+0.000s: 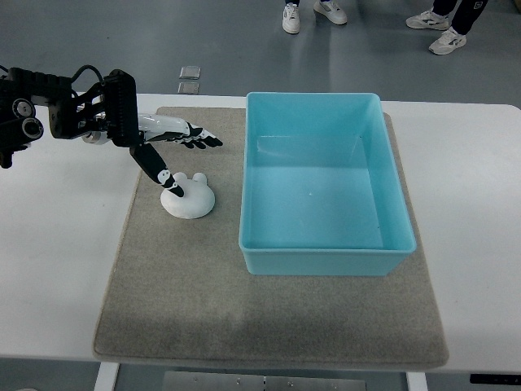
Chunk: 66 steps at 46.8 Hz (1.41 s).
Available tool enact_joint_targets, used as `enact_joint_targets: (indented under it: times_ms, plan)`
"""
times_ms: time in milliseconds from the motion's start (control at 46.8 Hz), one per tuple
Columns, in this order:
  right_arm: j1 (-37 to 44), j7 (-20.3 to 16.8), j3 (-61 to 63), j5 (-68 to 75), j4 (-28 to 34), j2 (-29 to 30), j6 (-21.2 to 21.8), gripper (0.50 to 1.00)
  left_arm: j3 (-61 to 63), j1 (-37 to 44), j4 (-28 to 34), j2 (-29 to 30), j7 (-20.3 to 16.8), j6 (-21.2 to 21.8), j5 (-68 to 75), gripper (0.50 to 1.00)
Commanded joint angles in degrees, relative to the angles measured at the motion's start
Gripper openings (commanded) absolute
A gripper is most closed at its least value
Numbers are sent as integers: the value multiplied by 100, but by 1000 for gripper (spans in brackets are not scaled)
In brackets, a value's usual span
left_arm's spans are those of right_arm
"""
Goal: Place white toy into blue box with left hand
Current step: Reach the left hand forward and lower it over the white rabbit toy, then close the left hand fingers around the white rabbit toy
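The white toy, a rounded figure with small ears, lies on the grey mat just left of the blue box. My left hand reaches in from the left edge and hovers over the toy. Its fingers are spread out toward the box, and the thumb points down, its tip over the toy's left part. The hand holds nothing. The blue box is empty and stands on the right half of the mat. My right arm does not show.
The mat lies on a white table. Beyond the far edge, the shoes of people stand on the grey floor. Two small square plates lie on the floor behind the table.
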Motion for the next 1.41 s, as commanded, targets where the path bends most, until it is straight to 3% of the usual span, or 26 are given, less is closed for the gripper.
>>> enact_joint_targets:
  times_ms: [0,171,449,1047,1132,1175,1388]
  plan:
    - [-2,0,0,0,0,0,-1,936,-3,-1,-7,9,1,-66,156,981]
    - [-2,0,0,0,0,0,-1,936,-3,-19,-7,53,1,-330,200,981]
    - [-2,0,0,0,0,0,-1,936,6,16,2,53,9,-339,376,981]
    - [-2,0,0,0,9,0,-1,936,6,157,11,-149,18,-5,1150,956]
    - [-2,0,0,0,0,0,-1,936,6,166,2,-157,27,4,1167,924]
    - [-2,0,0,0,0,0,-1,936,6,166,11,-166,44,22,1246,877]
    - [-2,0,0,0,0,0,8,936,-3,166,2,-166,53,250,1519,733]
